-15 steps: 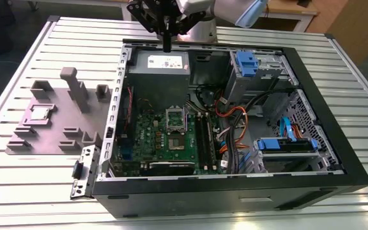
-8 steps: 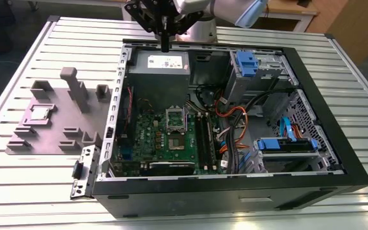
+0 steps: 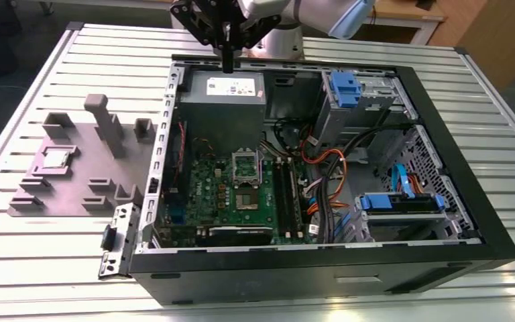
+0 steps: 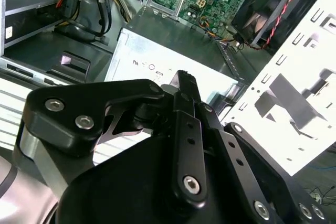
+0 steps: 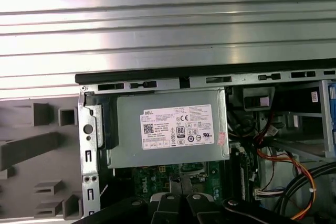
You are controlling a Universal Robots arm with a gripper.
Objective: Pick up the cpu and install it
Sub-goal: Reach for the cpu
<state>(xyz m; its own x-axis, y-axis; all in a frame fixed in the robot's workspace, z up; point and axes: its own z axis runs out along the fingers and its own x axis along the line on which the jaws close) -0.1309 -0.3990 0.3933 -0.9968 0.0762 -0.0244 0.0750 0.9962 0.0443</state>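
cpu (image 3: 56, 158) position? /A

Seated in a recess of the gray fixture plate (image 3: 78, 184), outside the computer case (image 3: 459, 201). It is placed well apart from the gripper (image 3: 229, 66), lower than it and off to the exterior view's left of it. No contact is made. /B

Gripper state? /A

Jaws are seen drawn together in the exterior view and the second wrist view, and nothing is held between them. The gripper is hung directly above the power supply (image 5: 168, 129), the gray box with the white label, at the case edge nearest the arm. /B

Progress? /A

Judged at the very start. The cpu is not yet picked up, so both the pick and the install are left. The socket frame (image 3: 246, 166) on the motherboard (image 3: 211, 194) is found below the gripper and past the power supply, deeper into the case. No chip is made out in it, though that is read as a judgement only. /B

Counts? /A

One cpu. One gripper. One case, lid off. One fixture plate. One power supply. One socket frame. Two blue drive brackets: one (image 3: 345, 86) just beside the gripper's side of the case, one (image 3: 399, 201) well apart from it. /B
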